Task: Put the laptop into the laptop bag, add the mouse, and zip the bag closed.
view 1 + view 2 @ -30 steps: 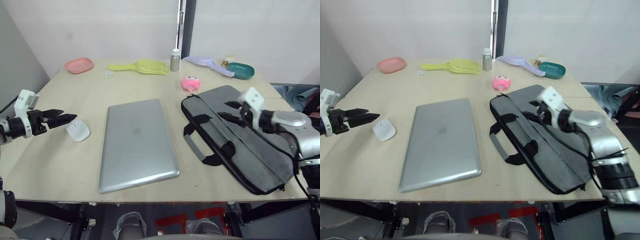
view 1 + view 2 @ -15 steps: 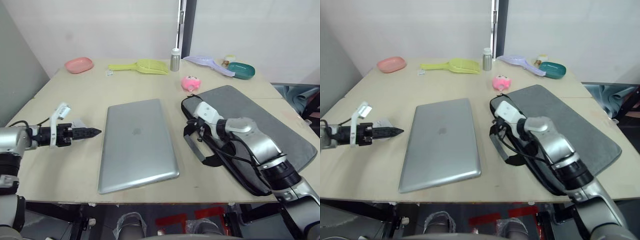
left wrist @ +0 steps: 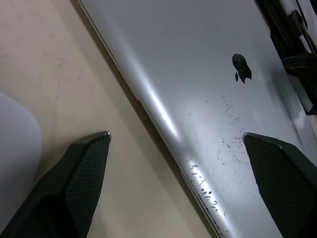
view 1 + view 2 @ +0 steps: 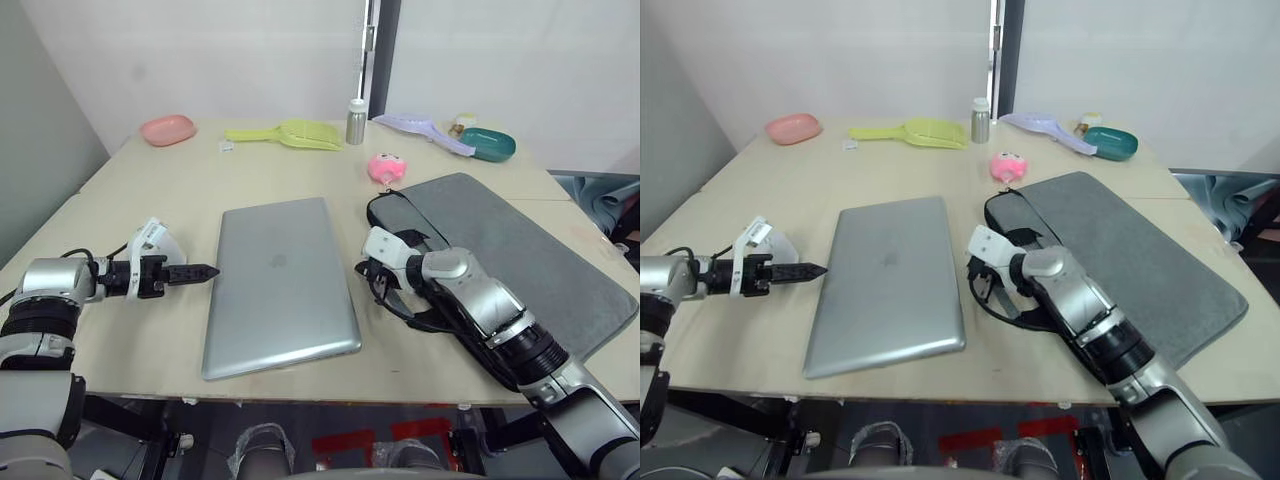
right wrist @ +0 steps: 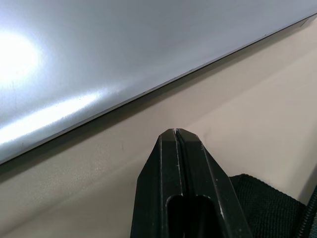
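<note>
Laptop: the laptop [image 4: 279,285] lies flat and closed in the middle of the table [image 4: 150,190], its lid with the logo facing up.
Bag: the laptop bag [image 4: 520,260] lies flat to the right of the laptop, close beside it; its black strap handles [image 4: 1025,238] point toward the laptop.
Mouse: the mouse [image 4: 160,240] is on the table to the left of the laptop, partly hidden behind the left arm.
Left gripper: the left gripper [image 3: 176,144] is low at the laptop's left edge with its fingers spread apart, one over the table and one over the lid, grasping nothing.
Right gripper: the right gripper [image 5: 177,133] is clenched with its fingers pressed together, empty, in the gap between the laptop's right edge and the bag handles.
Back of table: a pink toy [image 4: 383,166], a small bottle [image 4: 355,121], a yellow scoop [image 4: 285,133], a pink dish [image 4: 166,129] and a green dish [image 4: 487,144].
</note>
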You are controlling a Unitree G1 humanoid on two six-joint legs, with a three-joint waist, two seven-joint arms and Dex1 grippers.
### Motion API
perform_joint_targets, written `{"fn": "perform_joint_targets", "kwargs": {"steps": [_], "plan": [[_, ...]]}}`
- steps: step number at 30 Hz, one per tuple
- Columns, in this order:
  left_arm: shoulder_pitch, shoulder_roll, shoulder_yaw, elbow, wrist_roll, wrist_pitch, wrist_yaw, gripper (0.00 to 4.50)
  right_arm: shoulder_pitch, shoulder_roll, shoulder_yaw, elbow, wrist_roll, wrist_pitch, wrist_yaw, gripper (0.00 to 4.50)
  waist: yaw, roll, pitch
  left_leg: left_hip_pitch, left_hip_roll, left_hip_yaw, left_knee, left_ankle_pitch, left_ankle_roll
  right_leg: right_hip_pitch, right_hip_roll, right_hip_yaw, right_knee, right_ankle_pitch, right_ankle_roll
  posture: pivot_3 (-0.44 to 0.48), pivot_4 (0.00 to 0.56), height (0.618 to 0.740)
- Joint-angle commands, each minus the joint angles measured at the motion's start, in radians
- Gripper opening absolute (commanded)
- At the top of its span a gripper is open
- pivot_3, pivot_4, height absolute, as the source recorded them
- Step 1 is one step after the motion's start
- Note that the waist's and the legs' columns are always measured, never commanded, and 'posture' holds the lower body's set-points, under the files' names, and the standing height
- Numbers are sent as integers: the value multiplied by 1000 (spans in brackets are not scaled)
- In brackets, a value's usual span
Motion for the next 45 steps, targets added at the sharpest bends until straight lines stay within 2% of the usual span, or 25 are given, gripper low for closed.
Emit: {"fn": "perform_joint_targets", "kwargs": {"steps": [1, 9, 15, 24, 31, 35, 44, 45], "plan": [[-18, -33, -38, 50, 33, 2, -14, 4500, -26, 27, 8, 3, -15, -24, 9, 35, 0, 1, 0, 1, 0, 0, 0, 0, 0, 1, 0, 0, 1, 0, 0, 0, 150, 740], [-32, -99, -49, 3, 21, 74, -41, 4500, -18, 63, 16, 7, -29, -26, 20, 35, 3, 2, -1, 7, -1, 0, 0, 0, 0, 8, -2, -1, -2, 0, 0, 0, 150, 740], [5, -127, -56, -73, 11, 95, -43, 4500, -4, 76, 19, 4, -38, -35, 15, 35, 3, 3, -1, 7, -1, -1, -3, 0, 0, 9, -1, -2, -3, 0, 0, 0, 150, 740], [60, -123, -13, -269, -70, 212, -25, 4500, 10, 68, -6, 25, -40, -47, 22, 35, -2, 4, -1, 7, -1, -1, -4, 0, 0, 10, -1, -3, -6, 0, 0, 0, 150, 740], [79, -89, 11, -302, -112, 256, -25, 4500, 18, 68, -8, 28, -39, -56, 27, 35, -9, 4, 0, 7, -1, -1, -7, 0, 0, 10, -1, -4, -9, 0, 0, 0, 150, 740], [99, -109, 39, -351, -166, 319, 4, 4500, 12, 95, 2, 31, -32, -63, 33, 35, -11, 4, 0, 7, 0, -1, -10, 1, 0, 10, 0, -5, -12, 0, 0, 0, 150, 740], [109, -98, 52, -358, -199, 323, 40, 4500, 26, 94, 0, 31, -41, -68, 40, 35, -14, 5, 1, 7, 0, -1, -11, 0, 0, 10, 0, -5, -12, 0, 0, 0, 150, 740], [110, -93, 51, -357, -201, 322, 40, 3982, 29, 93, 0, 30, -42, -68, 41, 0, -14, 5, 1, 7, 0, -1, -11, 0, 0, 10, 0, -5, -12, 0, 0, 0, 150, 740]]}}
